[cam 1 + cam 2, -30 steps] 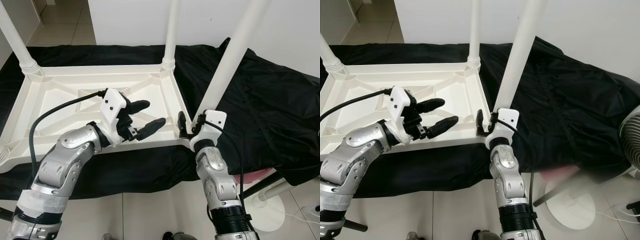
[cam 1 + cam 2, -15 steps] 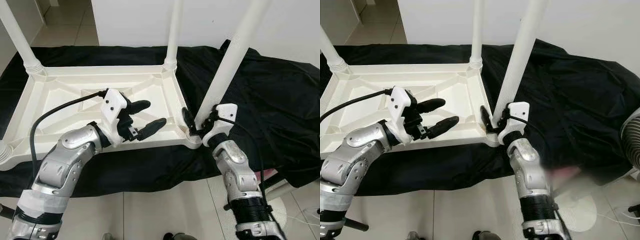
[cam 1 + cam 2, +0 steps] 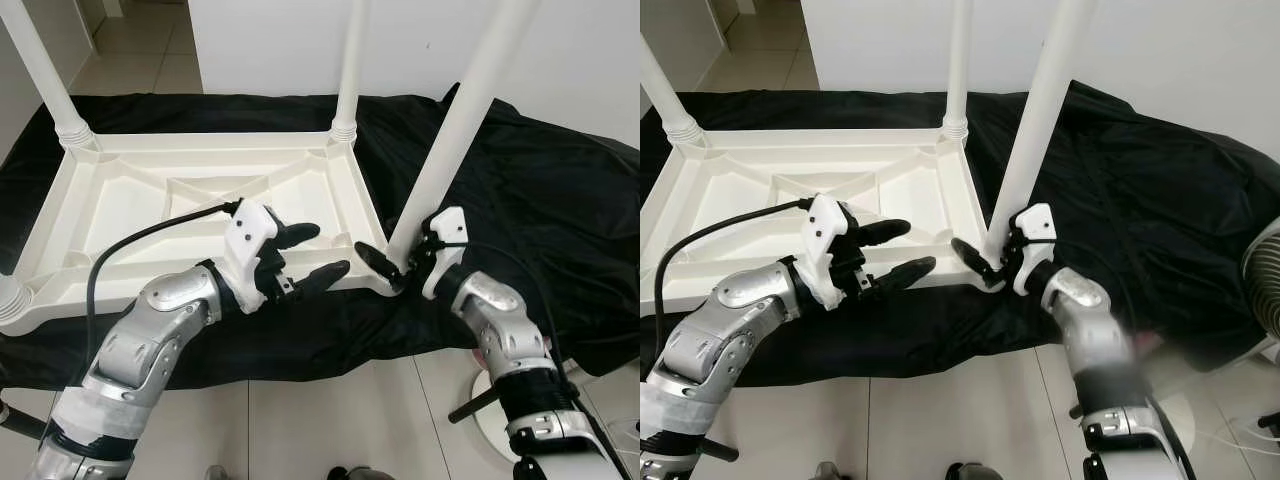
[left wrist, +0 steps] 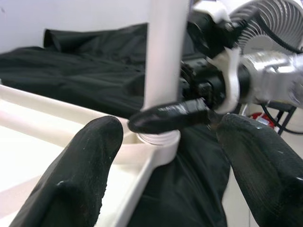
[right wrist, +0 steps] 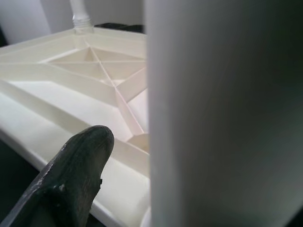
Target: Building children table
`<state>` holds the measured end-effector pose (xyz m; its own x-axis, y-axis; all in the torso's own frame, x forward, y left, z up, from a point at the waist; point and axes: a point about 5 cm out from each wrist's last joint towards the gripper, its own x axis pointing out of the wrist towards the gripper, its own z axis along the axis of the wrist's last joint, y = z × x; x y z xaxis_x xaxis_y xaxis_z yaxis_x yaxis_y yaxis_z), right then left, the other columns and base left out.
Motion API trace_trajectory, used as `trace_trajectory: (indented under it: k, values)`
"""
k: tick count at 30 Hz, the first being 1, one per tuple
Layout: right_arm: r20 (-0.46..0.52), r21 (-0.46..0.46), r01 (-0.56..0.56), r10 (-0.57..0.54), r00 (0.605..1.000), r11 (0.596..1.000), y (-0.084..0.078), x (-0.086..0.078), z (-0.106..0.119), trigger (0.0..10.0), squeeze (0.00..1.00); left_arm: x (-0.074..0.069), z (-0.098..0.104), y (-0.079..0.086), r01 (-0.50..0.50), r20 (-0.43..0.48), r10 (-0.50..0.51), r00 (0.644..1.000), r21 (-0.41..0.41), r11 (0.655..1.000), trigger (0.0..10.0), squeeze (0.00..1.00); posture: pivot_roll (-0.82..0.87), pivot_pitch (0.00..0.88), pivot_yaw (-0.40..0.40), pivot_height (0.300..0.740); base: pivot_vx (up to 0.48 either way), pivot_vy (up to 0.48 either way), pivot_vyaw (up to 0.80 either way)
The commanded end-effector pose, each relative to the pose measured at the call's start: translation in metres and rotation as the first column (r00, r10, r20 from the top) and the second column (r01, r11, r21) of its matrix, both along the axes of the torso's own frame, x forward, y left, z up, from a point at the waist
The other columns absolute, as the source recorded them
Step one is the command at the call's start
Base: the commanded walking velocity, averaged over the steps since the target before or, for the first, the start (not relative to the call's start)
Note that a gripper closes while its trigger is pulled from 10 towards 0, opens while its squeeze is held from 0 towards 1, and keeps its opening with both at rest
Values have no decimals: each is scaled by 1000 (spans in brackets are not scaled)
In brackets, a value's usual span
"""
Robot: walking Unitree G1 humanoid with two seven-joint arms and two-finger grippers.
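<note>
Table top (image 3: 190,190): upside down on black cloth (image 3: 540,190), centre-left of frame; three legs stand seated.
Near-right leg (image 3: 455,120): upright, foot at the corner socket, lower centre.
Right gripper (image 3: 395,262): fingers spread around the leg's base, one each side.
Left gripper (image 3: 305,255): open, holding nothing, above the near rim.
Advice: keep the leg upright while twisting.
Change: right forearm has swung outward to the right; left gripper has shifted right.
</note>
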<state>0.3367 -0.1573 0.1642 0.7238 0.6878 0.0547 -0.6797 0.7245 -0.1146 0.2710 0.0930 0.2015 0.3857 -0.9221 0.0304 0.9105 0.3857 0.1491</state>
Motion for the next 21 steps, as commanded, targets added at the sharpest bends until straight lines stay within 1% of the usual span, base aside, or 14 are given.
trace_trajectory:
  k: [1,2,3,4,5,6,7,8,9,10,13,14,17,21]
  values:
    - [-12,-24,-16,16,1000,1000,-6,2,-4,9451,0,-6,-3,-5,37,0,-37,999,13,999,10000,0,-20,86,-31,740,0,0,0]
    - [-11,-34,-16,16,1000,999,-9,4,-4,8039,0,-7,-4,-7,38,-6,-38,999,15,999,10000,0,-20,86,-31,740,0,0,0]
    - [-11,-34,-16,16,1000,999,-9,4,-4,8039,0,-7,-4,-7,38,-6,-38,999,15,999,10000,0,-20,86,-31,740,0,0,0]
    - [-9,-38,-15,15,1000,999,-11,5,-4,5686,0,-7,-5,-7,39,-9,-39,999,16,999,10000,0,-18,90,-31,740,0,0,0]
    - [-7,-41,-14,14,1000,999,-13,6,-4,5686,0,-8,-5,-7,40,-11,-40,999,18,999,10000,0,-18,91,-31,740,0,0,0]
    - [-6,-43,-15,15,1000,999,-14,6,-3,4784,0,-8,-6,-7,41,-12,-40,999,19,999,10000,0,-18,92,-31,740,0,0,0]
    - [-6,-44,-15,15,1000,999,-15,6,-3,4784,0,-8,-6,-7,41,-13,-41,999,20,999,10000,0,-18,92,-31,740,0,0,0]
    - [-5,-46,-7,7,1000,999,-17,6,-3,2784,0,-8,-6,-7,39,-12,-39,999,22,999,10000,0,-17,94,-30,740,0,0,0]
    - [-5,-46,-7,7,1000,999,-17,6,-3,2784,0,-8,-6,-7,39,-12,-39,999,22,999,10000,0,-17,94,-30,740,0,0,0]
    - [-5,-47,-4,3,1000,999,-20,7,-3,1216,0,-8,-6,-7,35,-9,-35,999,24,999,10000,0,-17,95,-30,740,0,0,0]
    - [-5,-47,-4,4,1000,999,-21,7,-3,1216,0,-8,-6,-7,33,-9,-33,999,25,999,10000,0,-17,95,-30,740,0,0,0]
    - [-9,-44,-4,4,1000,999,-23,7,-5,0,0,-8,-6,-7,32,-8,-32,999,27,999,10000,0,-18,96,-28,740,0,0,0]
    - [-19,-35,6,-6,1000,999,-27,7,-10,0,0,-8,-6,-6,35,-9,-34,999,30,999,10000,0,-21,97,-24,740,0,0,0]
    - [-26,-25,13,-14,1000,1000,-28,6,-12,0,0,-8,-6,-6,35,-9,-35,999,32,999,10000,0,-22,97,-23,740,0,0,0]
